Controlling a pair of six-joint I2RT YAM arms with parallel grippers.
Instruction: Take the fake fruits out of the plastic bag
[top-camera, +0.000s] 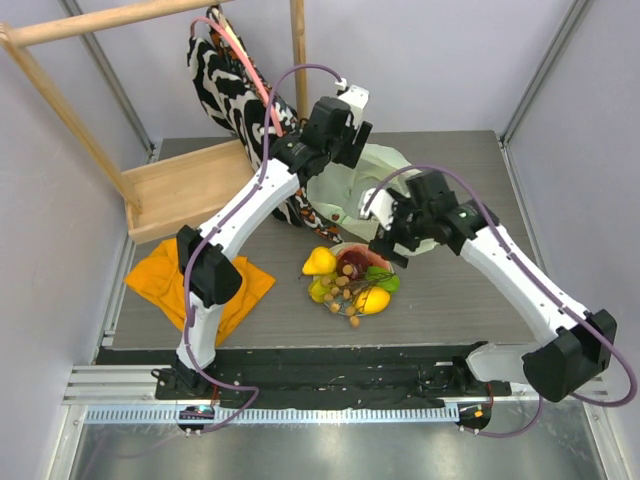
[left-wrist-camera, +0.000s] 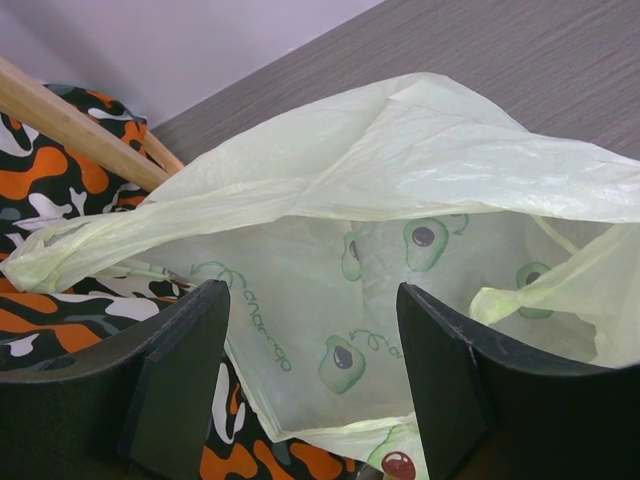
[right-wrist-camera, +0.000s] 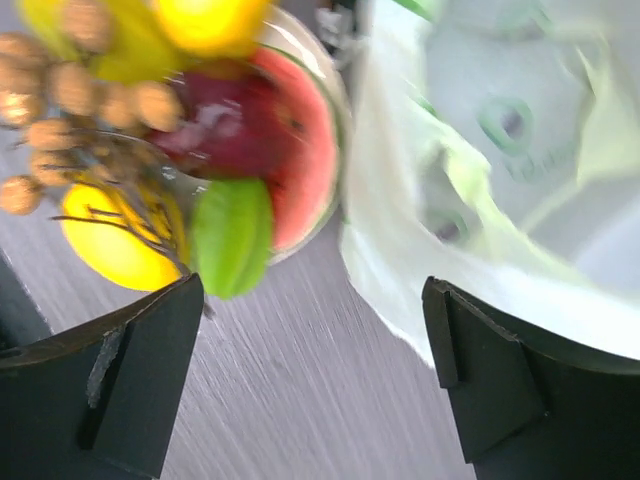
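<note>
Small glossy plastic fruits (top-camera: 348, 280) sit heaped in a bowl on the grey bench (top-camera: 450, 300), just beside the crinkly pale-green plastic bag (top-camera: 375, 180). Bag interior looks empty. Left end effector (left-wrist-camera: 312, 300) spread apart at the bag, right end effector (right-wrist-camera: 312, 290) also apart, holding nothing. I'd call it basically done

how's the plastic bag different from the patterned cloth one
The plastic bag is pale green and translucent; the cloth bag is opaque with a bold black-and-white pattern. The plastic bag lies crumpled on the table; the cloth bag hangs off the wooden rack. Both are limp.
</note>
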